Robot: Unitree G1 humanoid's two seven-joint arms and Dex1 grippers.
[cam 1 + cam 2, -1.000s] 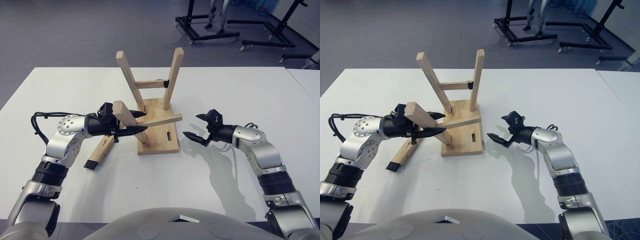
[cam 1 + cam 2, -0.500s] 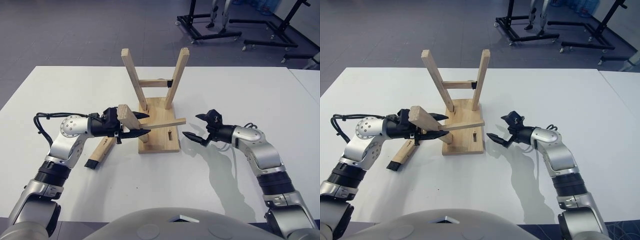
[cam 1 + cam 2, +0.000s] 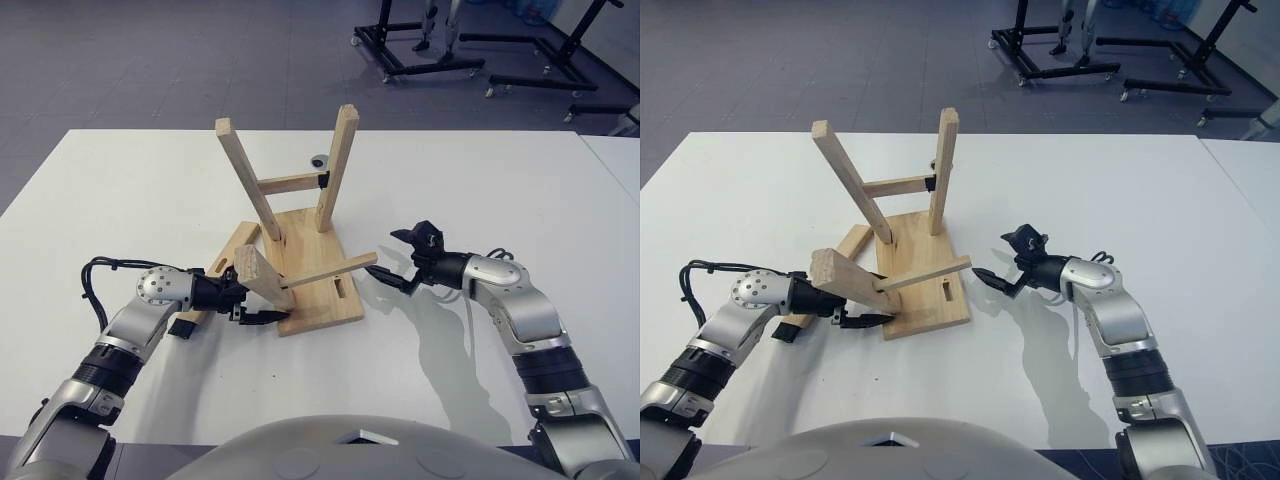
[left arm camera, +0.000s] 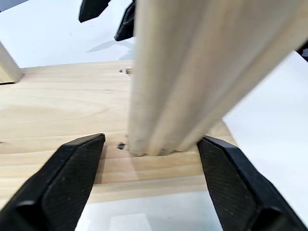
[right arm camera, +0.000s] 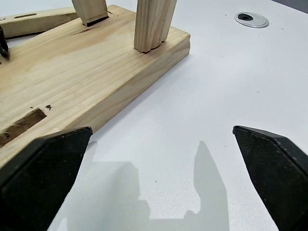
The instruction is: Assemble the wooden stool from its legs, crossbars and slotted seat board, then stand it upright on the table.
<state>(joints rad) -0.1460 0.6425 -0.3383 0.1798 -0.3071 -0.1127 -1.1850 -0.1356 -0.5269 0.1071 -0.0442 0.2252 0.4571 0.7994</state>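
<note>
Swung down and nearer to us, our left gripper [image 3: 268,310] opens around the tilted leg [image 3: 263,279] at the near-left corner of the seat board [image 3: 320,305] on the table [image 3: 500,180], our right gripper [image 3: 381,253] hangs spread wide beside the board's right edge, and two joined legs [image 3: 335,165] stand up from its far end.

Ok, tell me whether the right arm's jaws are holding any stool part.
No, the jaws stand open over the white table beside the seat board, with nothing between them.
</note>
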